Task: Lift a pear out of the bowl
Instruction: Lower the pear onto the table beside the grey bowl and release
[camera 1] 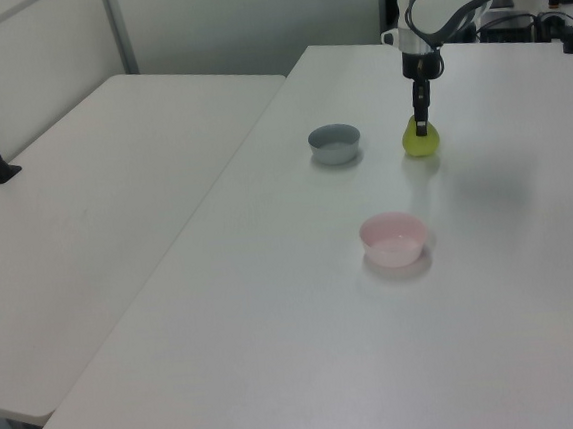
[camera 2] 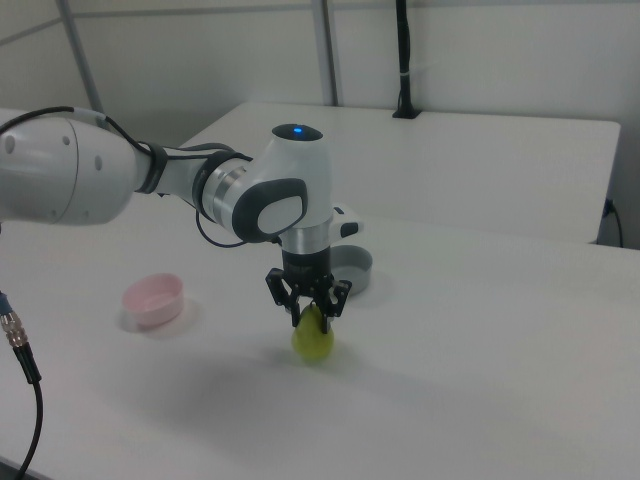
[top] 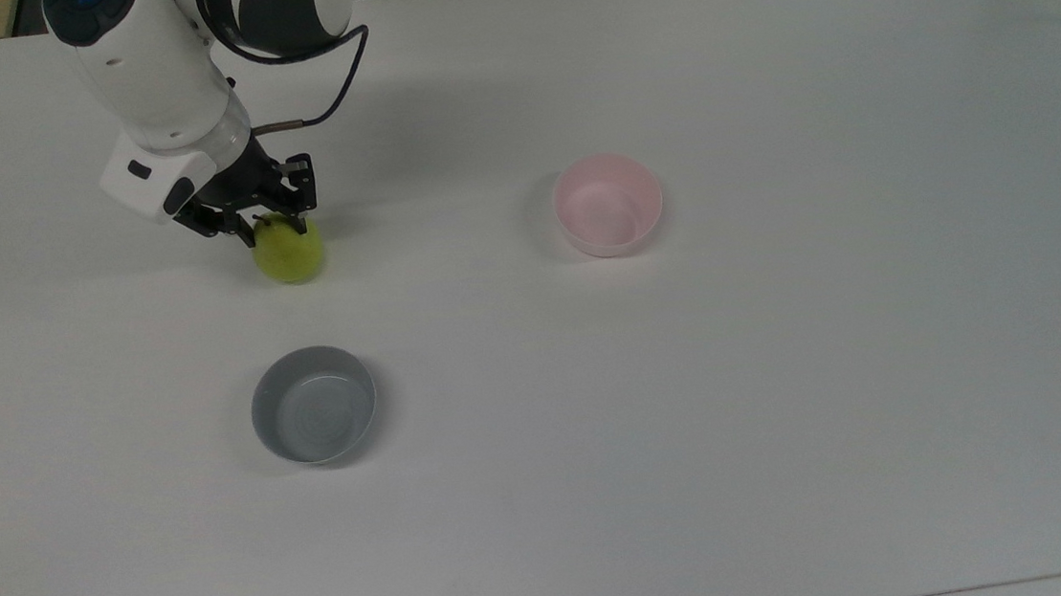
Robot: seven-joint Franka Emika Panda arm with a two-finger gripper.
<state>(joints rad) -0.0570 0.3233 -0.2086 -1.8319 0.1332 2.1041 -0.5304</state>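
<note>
Top view, upper left of the frame: the white arm (top: 151,77) reaches down to the gripper (top: 273,230), whose jaws are clenched on the top of the pear (top: 290,252). The pear sits low at the white bench (top: 790,410); whether it touches the surface I cannot tell. The pink bowl (top: 608,204) stands well apart toward the centre right of the frame, holding nothing. A grey bowl (top: 314,418) lies below the pear, left of centre. In the left view the pear (camera 1: 421,139) is in the upper right, beside the grey bowl (camera 1: 334,143), with the pink bowl (camera 1: 394,239) nearer the centre. In the right view the gripper (camera 2: 310,309) grips the pear (camera 2: 313,339) at mid-frame, the pink bowl (camera 2: 153,298) to the left.
</note>
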